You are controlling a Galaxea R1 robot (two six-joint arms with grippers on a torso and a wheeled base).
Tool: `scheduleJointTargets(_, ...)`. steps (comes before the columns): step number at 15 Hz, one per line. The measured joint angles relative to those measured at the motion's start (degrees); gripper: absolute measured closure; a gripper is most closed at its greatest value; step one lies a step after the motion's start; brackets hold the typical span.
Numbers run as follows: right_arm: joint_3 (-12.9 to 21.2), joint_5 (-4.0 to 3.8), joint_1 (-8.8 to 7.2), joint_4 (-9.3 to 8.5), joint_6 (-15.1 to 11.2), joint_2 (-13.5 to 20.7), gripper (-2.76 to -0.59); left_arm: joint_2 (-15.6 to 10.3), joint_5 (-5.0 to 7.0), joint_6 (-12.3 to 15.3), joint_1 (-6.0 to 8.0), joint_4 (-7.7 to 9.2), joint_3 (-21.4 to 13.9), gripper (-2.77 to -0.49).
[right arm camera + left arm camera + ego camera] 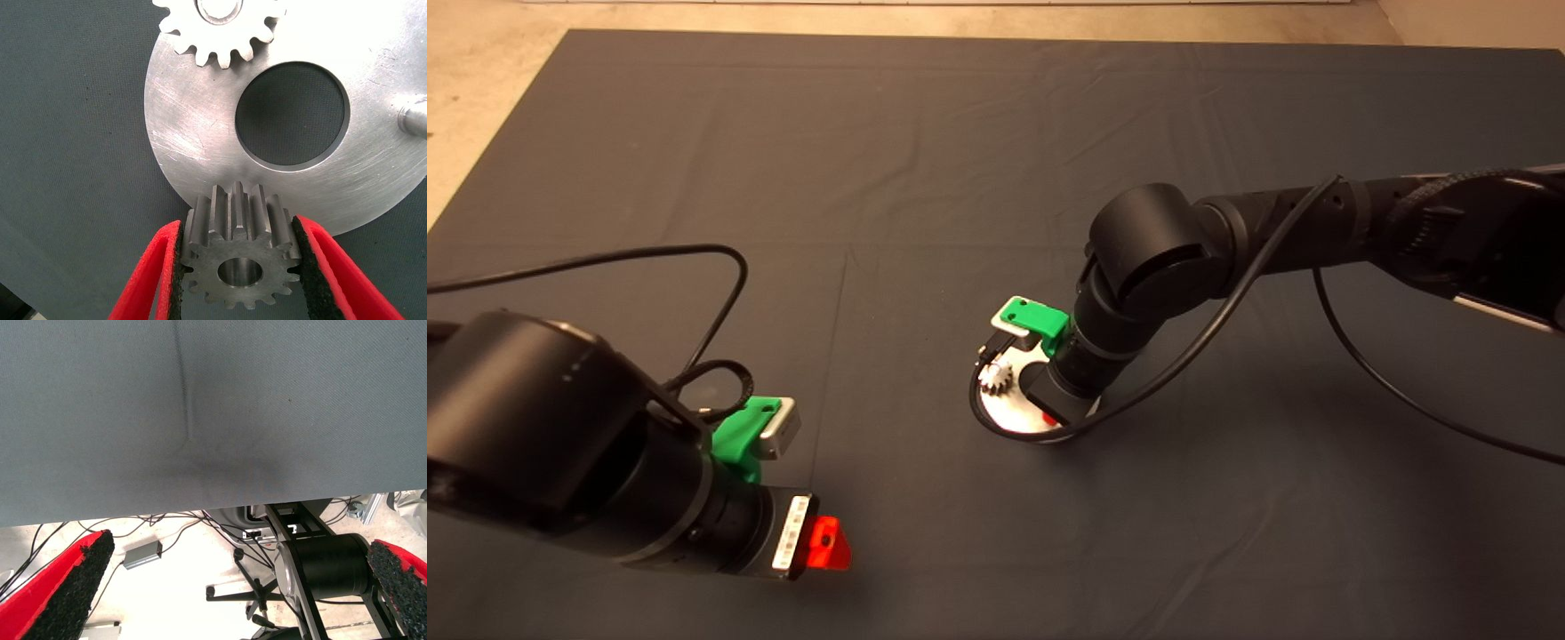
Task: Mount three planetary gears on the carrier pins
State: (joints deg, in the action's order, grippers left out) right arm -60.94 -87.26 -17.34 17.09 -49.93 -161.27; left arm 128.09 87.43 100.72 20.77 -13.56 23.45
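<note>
The round shiny metal disc [200,140] with a large centre hole lies on the dark mat; it also shows in the head view [1014,413]. One planetary gear [220,23] sits on a pin at the disc's edge, seen in the head view too [992,377]. A bare carrier pin [413,120] stands on another side of the disc. My right gripper [237,267] is shut on a second planetary gear [237,250] and holds it over the disc's rim. The pin under it is hidden. My left gripper [227,587] is open and empty at the mat's near left edge.
The right arm [1156,258] reaches over the disc from the right, its cable [1183,356] looping beside it. Past the mat's edge the left wrist view shows cables and a chair base [247,587] on the floor.
</note>
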Motion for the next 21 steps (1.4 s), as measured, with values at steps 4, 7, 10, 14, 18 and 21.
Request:
scheduleJointTargets(4,0.00,0.02,-0.02,-0.23,-0.01,0.00,-0.99,-0.01,0.00,0.00,-0.02,-0.06,0.00,-2.77)
scheduleJointTargets(7,0.00,0.00,-0.11,-0.37,0.01,0.00,-0.99,0.00,0.00,-0.02,-0.60,-0.27,0.00,-2.77)
scheduleJointTargets(10,0.00,0.00,-0.11,-0.52,0.01,0.00,-0.99,0.00,0.00,-0.02,-0.63,-0.42,0.00,-2.77)
scheduleJointTargets(14,0.00,-0.13,-0.18,-1.02,0.01,0.00,-1.00,0.00,0.00,-0.02,-0.63,-0.61,0.00,-2.77)
scheduleJointTargets(18,0.00,-0.44,-0.30,-1.63,0.01,0.00,-1.00,0.00,0.00,-0.02,-0.63,-0.72,0.02,-2.77)
scheduleJointTargets(21,0.00,-0.44,-0.46,-2.28,0.01,-0.01,-0.99,0.00,0.00,-0.04,-0.63,-0.80,0.02,-2.77)
